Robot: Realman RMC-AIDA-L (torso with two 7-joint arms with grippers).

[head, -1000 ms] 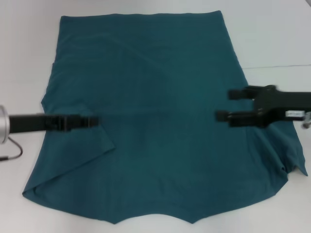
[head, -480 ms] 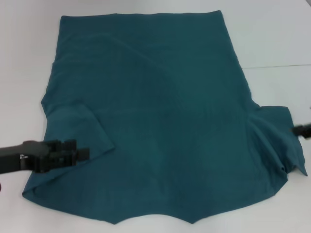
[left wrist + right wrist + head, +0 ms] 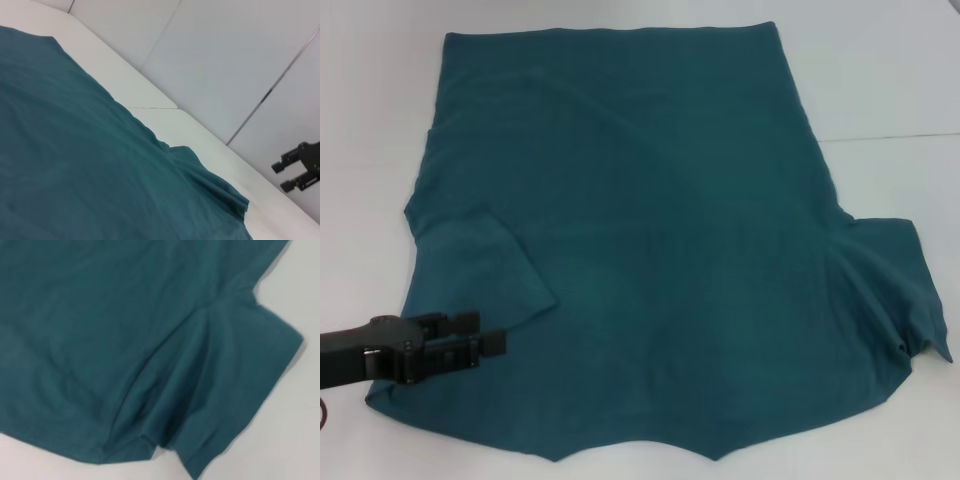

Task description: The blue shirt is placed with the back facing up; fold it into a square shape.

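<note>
Left gripper over the near left corner of the blue shirt, fingers wide open, holding nothing; right gripper off the shirt, fingers parted, empty.

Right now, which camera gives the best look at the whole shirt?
The head view: the shirt lies spread out there, nearly all its outline visible, with the left tool over its near left corner. The left wrist view shows only a slanted stretch and one sleeve of the shirt; the right wrist view shows just the right sleeve and part of the body.
</note>
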